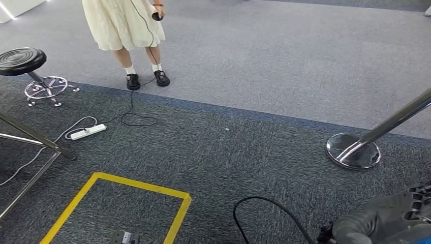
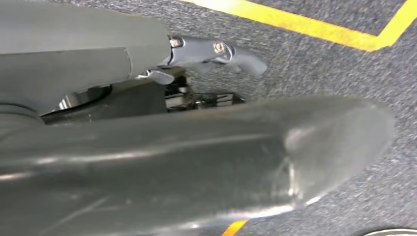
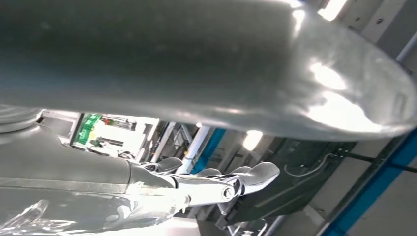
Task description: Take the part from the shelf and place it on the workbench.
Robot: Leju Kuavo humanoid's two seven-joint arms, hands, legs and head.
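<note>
Head view: I'm looking at carpet, yellow floor tape (image 1: 127,198) lower left, person (image 1: 127,25) at top. Shelf and part aren't showing, so weight and hold point are unjudgeable. My left hand (image 2: 216,51) and right hand (image 3: 216,184) are holding nothing, fingers loosely apart.

No text, label, brand, number or sign can be read on anything in these views; every surface shown is plain or blurred.
</note>
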